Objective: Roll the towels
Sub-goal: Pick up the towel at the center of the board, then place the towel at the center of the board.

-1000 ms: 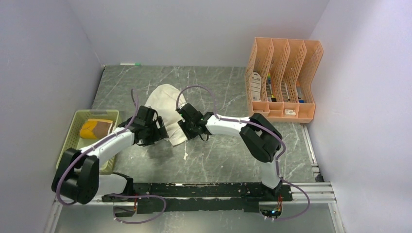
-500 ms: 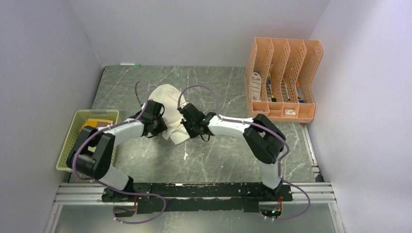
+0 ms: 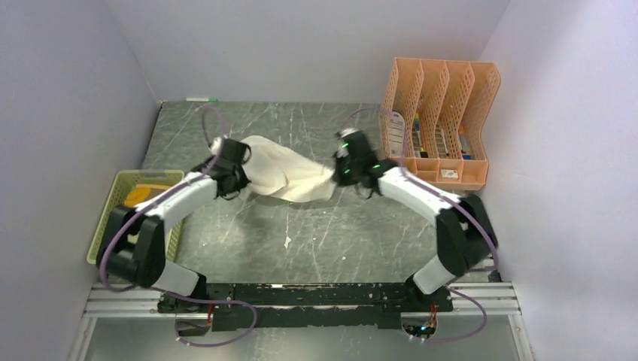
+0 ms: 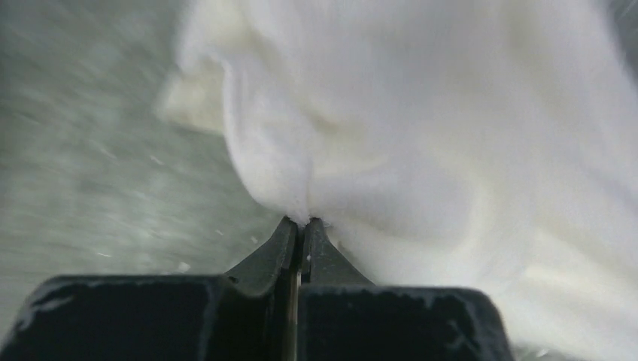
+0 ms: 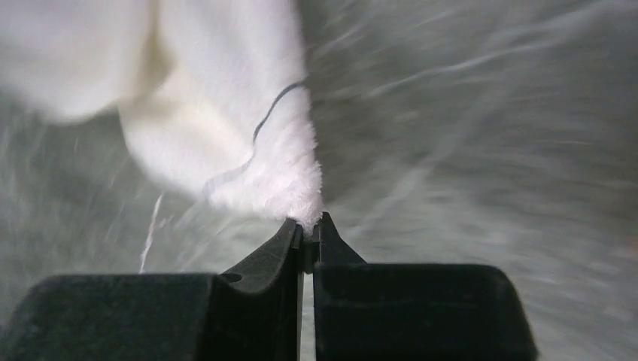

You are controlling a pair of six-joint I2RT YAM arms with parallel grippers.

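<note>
The left pincer [image 4: 301, 224] and right pincer [image 5: 309, 223] each pinch a thin edge of the cream towel [image 3: 290, 177] right of the basket [image 3: 114, 203], so harder pulling may free it.

No writing is legible anywhere; labels inside the orange file rack [image 3: 423, 89] are too small.

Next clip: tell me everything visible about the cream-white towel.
The cream-white towel is fluffy terry-like cloth with a thin dark grey line near one end, not rolled. The left hand is shut on one end, the right hand on the other. It hangs stretched between them, sagging and creased in the middle over the grey marbled table. Table contact is unclear.
</note>
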